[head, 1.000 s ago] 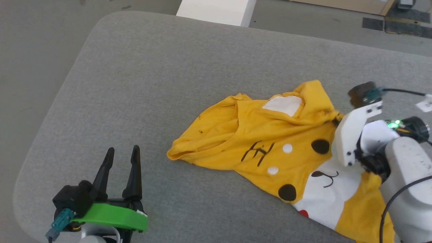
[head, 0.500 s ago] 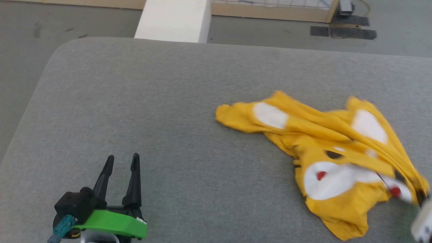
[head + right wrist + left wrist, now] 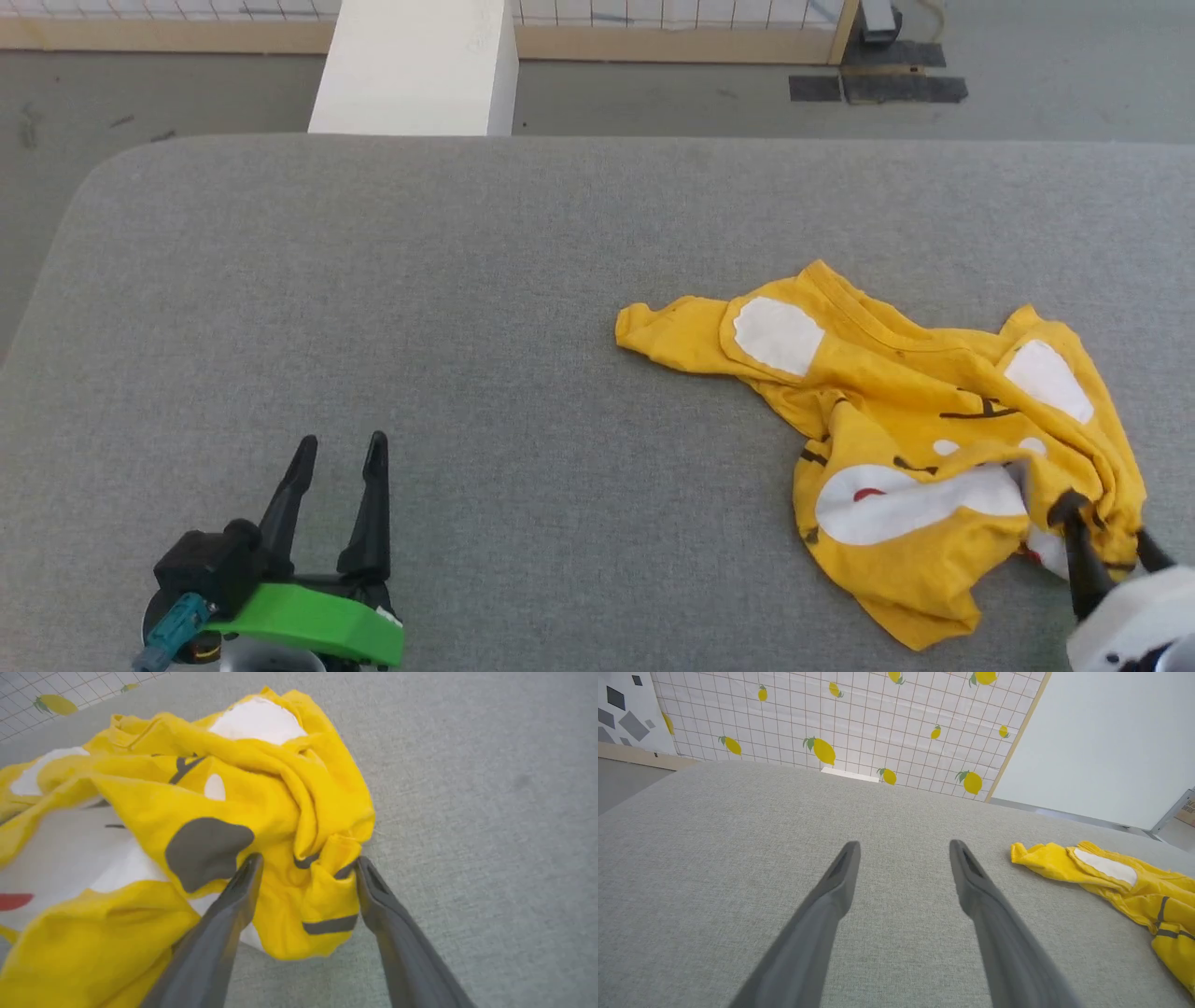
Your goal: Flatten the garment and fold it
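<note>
The garment [image 3: 915, 420], a bright yellow T-shirt with white patches and black marks, lies crumpled on the right half of the grey table [image 3: 467, 280]. My right gripper [image 3: 1106, 527] is at its near right edge, open. In the right wrist view its fingers [image 3: 308, 858] stand wide apart with a bunched fold of the garment [image 3: 187, 779] loose between them. My left gripper [image 3: 342, 441] is open at the lower left, over bare table and well away from the shirt. In the left wrist view its fingers [image 3: 904, 844] are spread, and a garment sleeve [image 3: 1111, 877] lies to the right.
A white block [image 3: 415, 65] stands on the floor just past the table's far edge. A wood-framed panel with a lemon print [image 3: 859, 723] stands behind it. Dark mats [image 3: 878, 87] lie on the floor at the back right.
The head camera has shifted. My right gripper dragged the garment toward the near right, then opened and let go of it. The shirt is now more bunched. The left gripper has moved a little.
</note>
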